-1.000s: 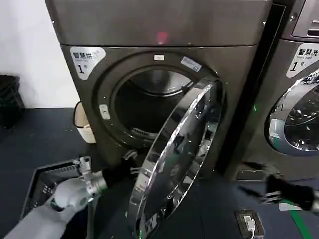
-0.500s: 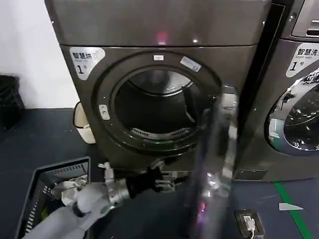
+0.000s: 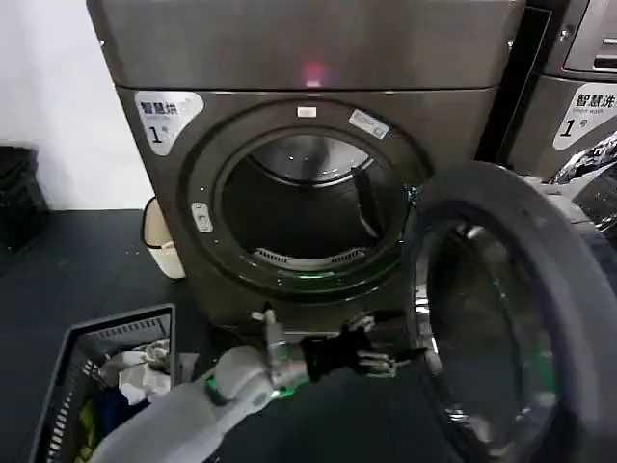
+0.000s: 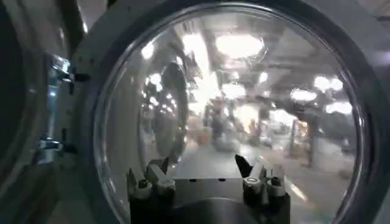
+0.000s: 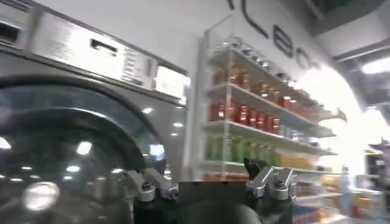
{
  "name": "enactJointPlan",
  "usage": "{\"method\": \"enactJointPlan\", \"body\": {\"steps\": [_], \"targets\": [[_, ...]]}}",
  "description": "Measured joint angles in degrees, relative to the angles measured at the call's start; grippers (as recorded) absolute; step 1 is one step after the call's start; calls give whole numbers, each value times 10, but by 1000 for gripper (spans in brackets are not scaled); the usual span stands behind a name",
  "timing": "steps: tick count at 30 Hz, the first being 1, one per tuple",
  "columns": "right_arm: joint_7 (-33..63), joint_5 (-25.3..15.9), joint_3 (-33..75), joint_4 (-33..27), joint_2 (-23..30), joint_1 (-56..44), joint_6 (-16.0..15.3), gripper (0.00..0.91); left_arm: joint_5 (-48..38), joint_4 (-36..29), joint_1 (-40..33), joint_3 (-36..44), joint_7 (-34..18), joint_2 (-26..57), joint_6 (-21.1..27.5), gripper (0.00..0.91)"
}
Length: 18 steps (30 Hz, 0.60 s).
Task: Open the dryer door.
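The grey dryer (image 3: 289, 58) stands ahead with its round drum opening (image 3: 299, 212) uncovered. Its door (image 3: 501, 309) hangs swung far out to the right, inner side and glass facing me. My left gripper (image 3: 386, 352) reaches low in front of the dryer, open, its fingertips just short of the door's inner rim. In the left wrist view the door's glass (image 4: 231, 91) is right in front of the left gripper (image 4: 201, 173), whose jaws stand apart with nothing between them. The right gripper (image 5: 204, 176) is open and empty, pointing past a neighbouring machine's door (image 5: 67, 152).
A second machine (image 3: 569, 106) stands right of the dryer, behind the open door. A laundry basket (image 3: 116, 323) with clothes sits on the dark floor at the lower left. A white bin (image 3: 159, 241) stands by the dryer's left side. Store shelves (image 5: 262, 115) rise beyond the right gripper.
The door has swung from half open to wide open on the right. My left arm followed it rightward. The right gripper, seen low right a second ago, has left the head view.
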Motion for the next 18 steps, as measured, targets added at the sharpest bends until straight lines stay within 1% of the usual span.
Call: {"method": "enactJointPlan", "body": {"steps": [3, 5, 8, 18], "targets": [[1, -11, 8, -3, -1, -3, 13, 907, 0, 26, -26, 17, -12, -28, 2, 907], [9, -12, 13, 1, -1, -4, 12, 907, 2, 40, -41, 28, -18, -47, 1, 907], [14, -26, 24, 5, -4, -9, 11, 907, 7, 65, -63, 44, -21, -76, -3, 907], [1, -31, 42, 10, -4, -18, 14, 907, 23, 130, -107, 83, -29, -135, -37, 907]]}}
